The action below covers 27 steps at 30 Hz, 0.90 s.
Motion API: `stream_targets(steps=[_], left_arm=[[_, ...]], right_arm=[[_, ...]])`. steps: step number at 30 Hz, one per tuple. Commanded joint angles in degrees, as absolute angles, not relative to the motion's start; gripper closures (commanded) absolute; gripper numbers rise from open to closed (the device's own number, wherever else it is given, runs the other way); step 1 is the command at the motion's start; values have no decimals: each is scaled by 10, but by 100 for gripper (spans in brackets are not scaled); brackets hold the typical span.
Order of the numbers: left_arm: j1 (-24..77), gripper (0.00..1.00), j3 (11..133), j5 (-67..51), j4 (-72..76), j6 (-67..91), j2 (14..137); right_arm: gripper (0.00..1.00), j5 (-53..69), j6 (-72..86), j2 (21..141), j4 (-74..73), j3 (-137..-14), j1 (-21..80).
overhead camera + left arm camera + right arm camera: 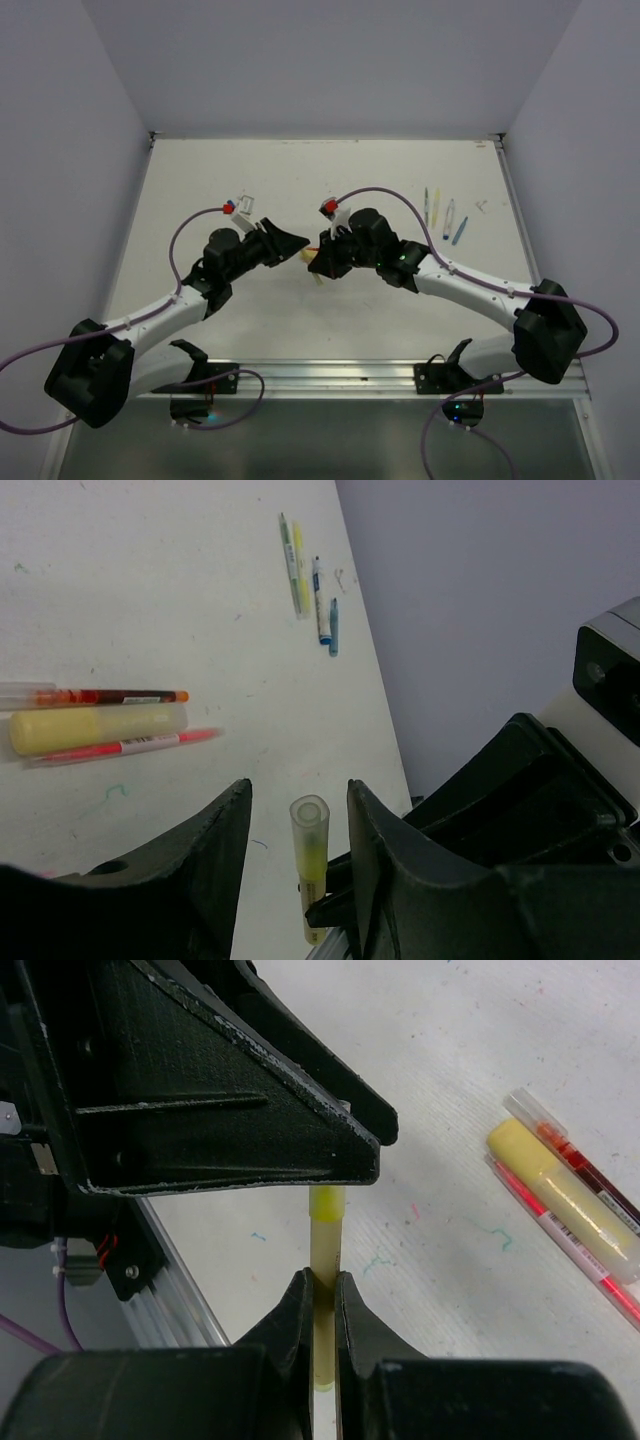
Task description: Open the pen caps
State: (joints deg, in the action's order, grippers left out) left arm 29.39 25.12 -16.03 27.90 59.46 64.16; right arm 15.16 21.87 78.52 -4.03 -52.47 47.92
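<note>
My right gripper (pixel 320 1280) is shut on the body of a thin yellow pen (pixel 326 1235) and holds it above the table. In the left wrist view the pen's pale translucent cap (pixel 309 825) points toward the camera. It stands between the fingers of my left gripper (pixel 300 785), which is open, with a gap on each side of the cap. From the right wrist, a left finger (pixel 230 1090) hides the cap end. From above, both grippers (pixel 290 243) (pixel 322 262) meet at the table's middle.
A red pen (pixel 110 696), a fat yellow highlighter (pixel 100 727) and a pink pen (pixel 130 745) lie together on the table. Yellow-green pens (pixel 292 565), a blue-and-white pen (pixel 320 600) and a small blue piece (pixel 333 627) lie near the far right wall. A metal rail (pixel 330 375) lines the near edge.
</note>
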Motion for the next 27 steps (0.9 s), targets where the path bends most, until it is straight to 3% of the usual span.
stream_targets(steps=[1,13,16,19,23,27], left_arm=[[298,56,258,-160,310,596,640],[301,80,255,-167,322,595,650],[300,100,254,-171,326,596,650],[301,100,255,-171,327,595,650],[300,100,250,-156,326,610,639],[300,100,254,-153,340,638,645]], right_arm=[[100,163,226,790,-5,-527,483],[100,149,237,795,12,-533,484],[100,152,242,808,12,-540,484],[99,159,243,817,15,-548,484],[82,160,243,822,25,-536,485],[80,161,242,835,32,-531,489]])
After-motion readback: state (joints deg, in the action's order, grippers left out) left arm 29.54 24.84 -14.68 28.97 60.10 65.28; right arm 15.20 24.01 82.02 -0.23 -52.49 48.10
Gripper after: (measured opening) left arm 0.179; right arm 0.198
